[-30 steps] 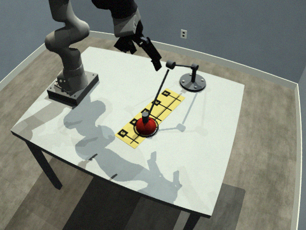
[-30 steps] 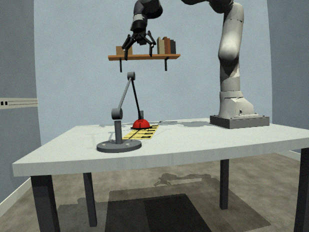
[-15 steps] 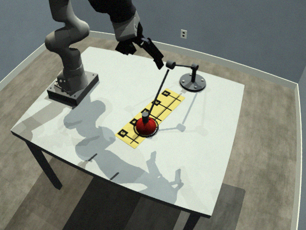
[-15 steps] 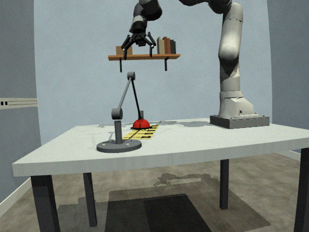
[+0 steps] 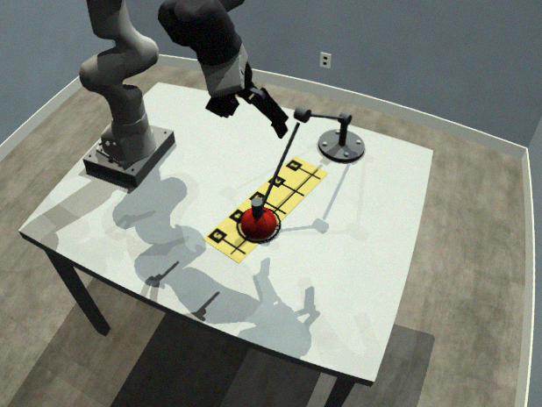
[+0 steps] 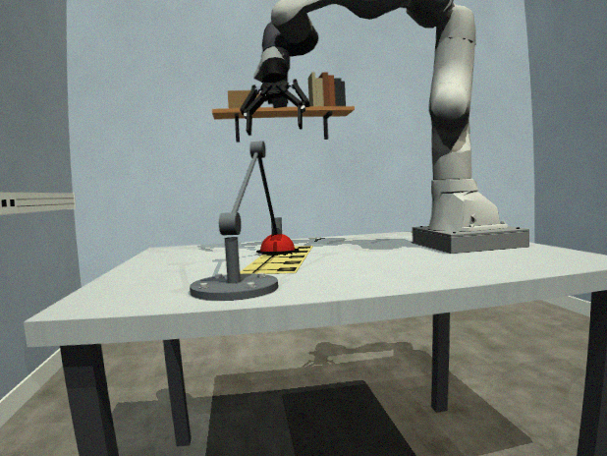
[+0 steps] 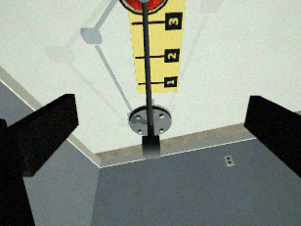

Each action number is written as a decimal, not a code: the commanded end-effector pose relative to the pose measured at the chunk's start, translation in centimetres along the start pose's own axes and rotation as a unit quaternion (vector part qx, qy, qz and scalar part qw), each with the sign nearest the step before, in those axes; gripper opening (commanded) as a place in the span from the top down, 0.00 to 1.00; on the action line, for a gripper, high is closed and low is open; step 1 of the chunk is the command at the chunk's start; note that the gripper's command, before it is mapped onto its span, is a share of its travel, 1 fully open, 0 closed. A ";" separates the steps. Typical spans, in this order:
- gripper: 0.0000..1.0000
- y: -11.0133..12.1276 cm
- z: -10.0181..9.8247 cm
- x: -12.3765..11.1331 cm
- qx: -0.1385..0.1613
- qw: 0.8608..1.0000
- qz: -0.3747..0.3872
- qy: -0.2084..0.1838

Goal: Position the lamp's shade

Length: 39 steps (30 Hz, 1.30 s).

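The lamp's round grey foot (image 5: pixel 341 146) stands at the far side of the bench. Its arms rise to an elbow joint (image 5: pixel 302 115), and a thin dark arm runs down to the red shade (image 5: pixel 259 224). The shade sits low on the yellow numbered strip (image 5: pixel 267 206), beside mark 4, with its rim at or very near the bench (image 6: pixel 277 244). My gripper (image 5: pixel 252 115) is open and empty. It hangs just above the elbow joint (image 6: pixel 257 148) without touching it (image 6: pixel 274 125). In the wrist view the elbow (image 7: pixel 150 146), the foot (image 7: pixel 150 120) and marks 1 to 3 lie between my fingers.
My arm's base (image 5: pixel 129 153) is bolted to the bench's left corner. A wall shelf with books (image 6: pixel 282 112) hangs behind the gripper. The bench edge runs close behind the lamp's foot.
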<state>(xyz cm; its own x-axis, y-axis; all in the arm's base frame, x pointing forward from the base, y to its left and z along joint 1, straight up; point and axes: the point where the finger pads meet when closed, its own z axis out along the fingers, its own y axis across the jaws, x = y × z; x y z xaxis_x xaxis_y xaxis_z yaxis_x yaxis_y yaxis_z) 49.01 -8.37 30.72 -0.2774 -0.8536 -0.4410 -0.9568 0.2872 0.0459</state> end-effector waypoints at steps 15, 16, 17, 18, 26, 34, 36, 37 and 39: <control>0.00 -0.6 7.5 3.7 0.003 1.000 -0.011 -0.001; 0.00 -0.5 8.0 3.9 0.002 1.000 -0.011 -0.001; 0.00 -0.4 8.5 4.1 0.000 1.000 -0.011 -0.001; 0.00 -0.4 9.0 4.4 -0.001 1.000 -0.011 -0.002; 0.00 -0.5 10.6 5.1 -0.001 1.000 -0.014 -0.002; 0.00 -1.2 10.6 5.3 0.008 1.000 -0.022 -0.001; 0.00 -1.4 10.6 5.3 0.010 1.000 -0.024 0.000; 0.00 -1.5 10.7 5.3 0.011 1.000 -0.025 0.000; 0.00 -1.6 10.7 5.4 0.012 1.000 -0.026 0.000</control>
<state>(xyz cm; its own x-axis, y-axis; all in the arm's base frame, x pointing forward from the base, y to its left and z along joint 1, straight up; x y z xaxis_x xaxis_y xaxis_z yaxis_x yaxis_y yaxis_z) 49.45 -8.61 18.68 -0.2537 -0.8598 -0.4431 -0.9623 0.2707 0.0258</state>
